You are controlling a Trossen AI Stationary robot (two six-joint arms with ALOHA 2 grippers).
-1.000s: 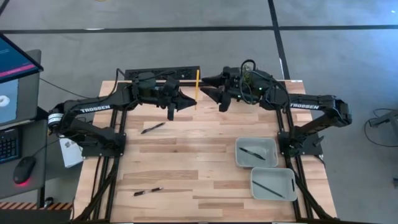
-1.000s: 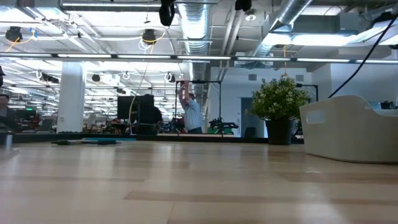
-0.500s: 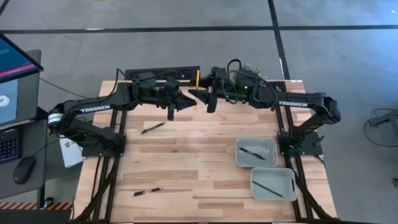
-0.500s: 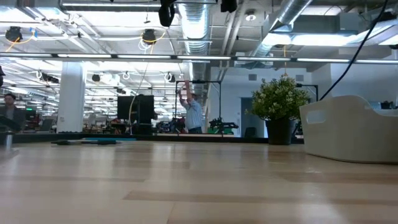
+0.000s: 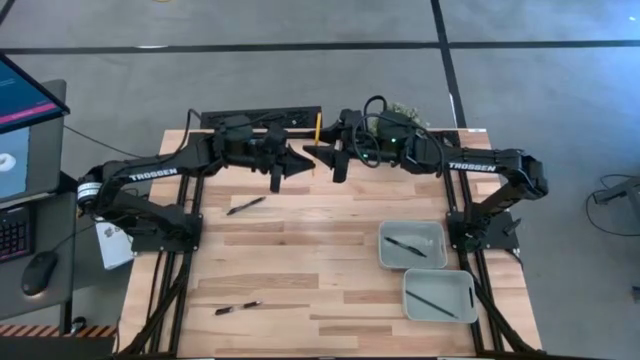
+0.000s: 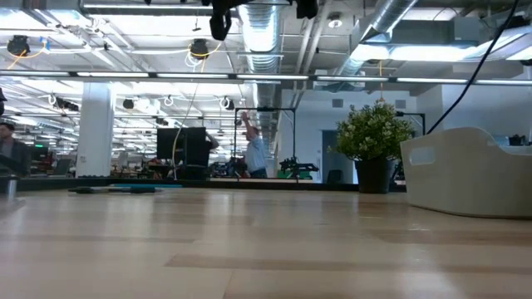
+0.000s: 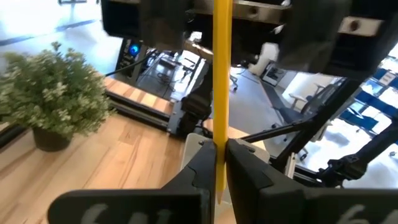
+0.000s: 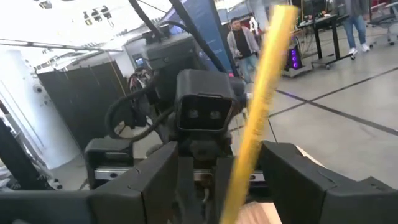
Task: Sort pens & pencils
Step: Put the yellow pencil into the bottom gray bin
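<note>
**Clerk:** Item one, the pencil?

**Operator:** One thin yellow wooden pencil [image 7: 220, 93], raised above the far middle of the pale wooden slatted table [image 5: 330, 285]. My left gripper [image 7: 216, 163] is clamped tight on its lower end, so it stands upright where the other arm can reach it. I read this as a hand-over.

**Clerk:** Item two, the receiving arm?

**Operator:** My right gripper [image 8: 214, 162] faces the left one, jaws spread wide, one finger on either side of the yellow shaft and no contact that I can see. It has hold of nothing yet. I judge the grey trays to be on its side of the table, hence the pass.

**Clerk:** Item three, containers?

**Operator:** Two shallow grey rectangular trays on the right. The nearer-centre tray [image 5: 432, 232] holds one black pen [image 5: 405, 246]; the tray nearer the front edge [image 5: 465, 282] holds a thin dark pencil.

**Clerk:** Item four, unsorted stock?

**Operator:** Two black pens loose on the wood: one [image 5: 245, 205] left of centre, below the left arm, one [image 5: 237, 308] near the front edge. No blue pencil visible to me.

**Clerk:** Risk?

**Operator:** If the left lets go before the right closes, the pencil drops.
</note>
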